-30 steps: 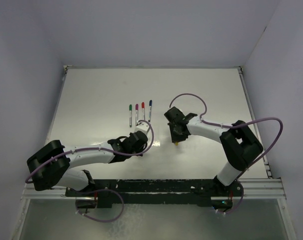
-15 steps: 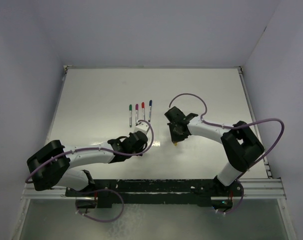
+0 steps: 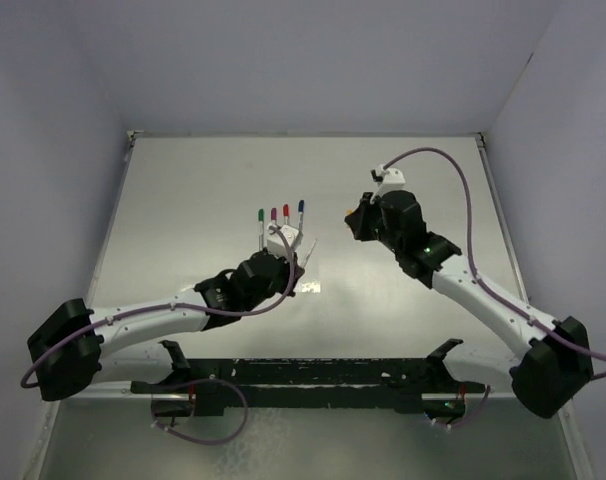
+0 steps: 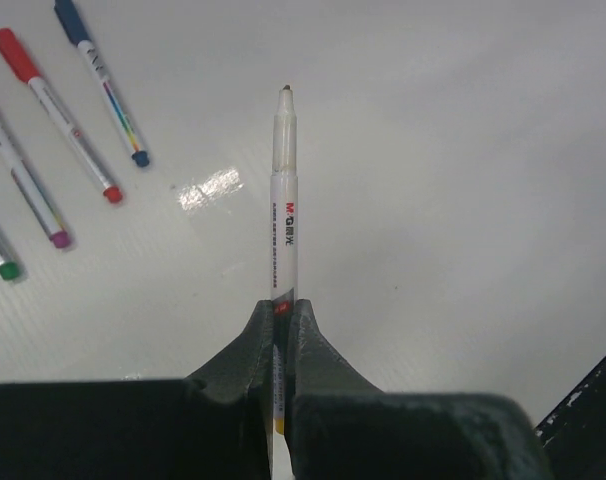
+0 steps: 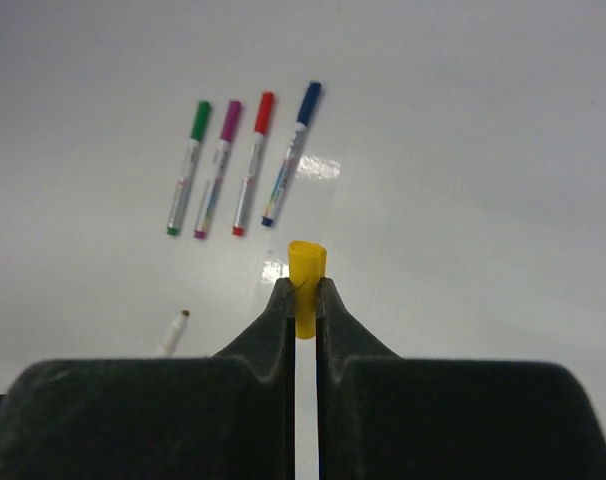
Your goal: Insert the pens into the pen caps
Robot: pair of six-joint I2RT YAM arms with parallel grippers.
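From above, the left claw (image 3: 286,240) and right claw (image 3: 360,220) hover apart over the desk (image 3: 183,200), with four capped pens (image 3: 281,218) just beyond the left one. What each claw carries is too small to tell here.

Left wrist: its claw is clenched on a bare pen (image 4: 284,190), long axis straight out, nib foremost.

Right wrist: the claw pinches the yellow cap (image 5: 306,265). The pen's nib shows low and left of it, so the two probably aren't lined up yet.

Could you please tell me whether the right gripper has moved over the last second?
Yes. The right gripper moved up the view, from below the four capped pens to level with them.
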